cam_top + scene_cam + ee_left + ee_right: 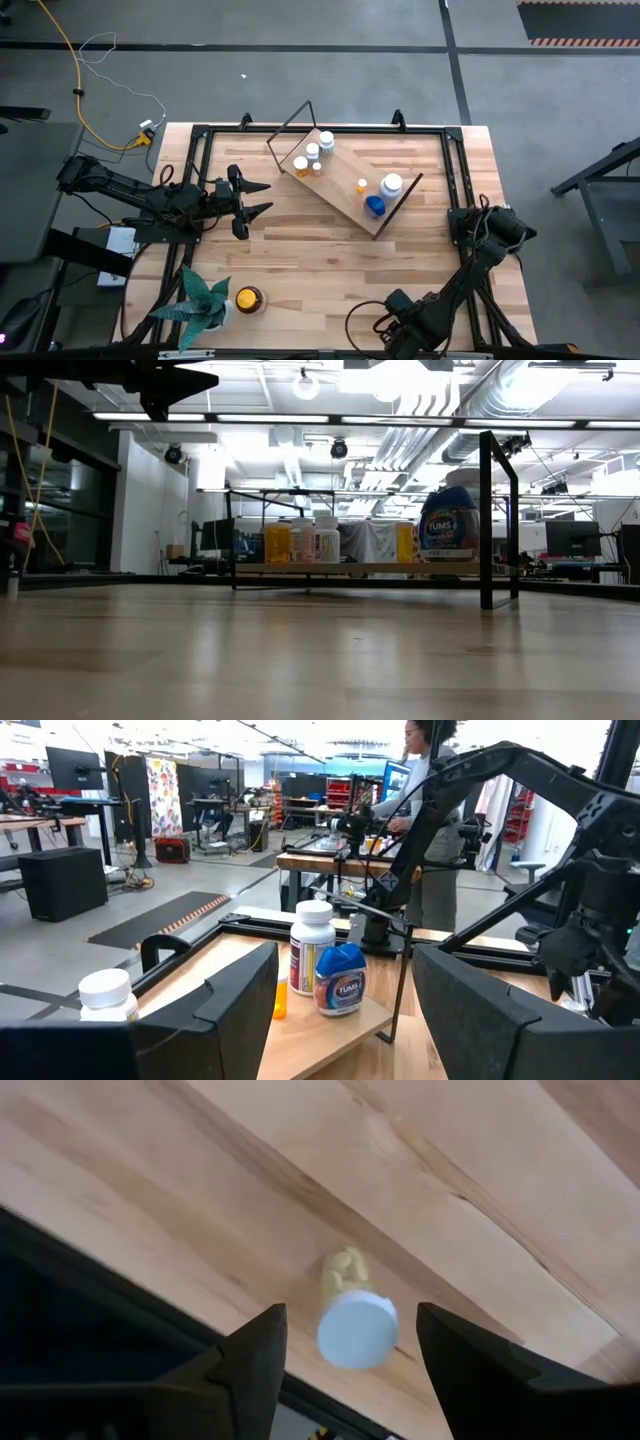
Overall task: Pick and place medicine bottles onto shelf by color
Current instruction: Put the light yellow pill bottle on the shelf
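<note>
At the near edge of the bench (330, 260) the right gripper (345, 1345) hangs low over the wood, jaws released, with a small yellowish bottle (352, 1312) under a white cap standing upright between the fingers (255, 1365); I cannot tell whether either finger touches it. From above that arm is folded down at the front right corner and hides the bottle.

At the near left corner stands the green plant (200, 300), and just beside it the amber bottle (248, 299) with its yellow cap, upright.

Further in, on the left side, the left gripper (262, 198) is held above the bench, jaws released and empty, pointing toward the shelf (340, 195).

The shelf sits slantwise at the far middle. On its far left end are four white-capped bottles (313, 155) close together, at least two with orange bodies. Toward the other end are a small orange bottle (362, 186), a larger white bottle (391, 185) and a blue bottle (375, 206).

Beyond the bench a person (430, 780) stands at another table.
</note>
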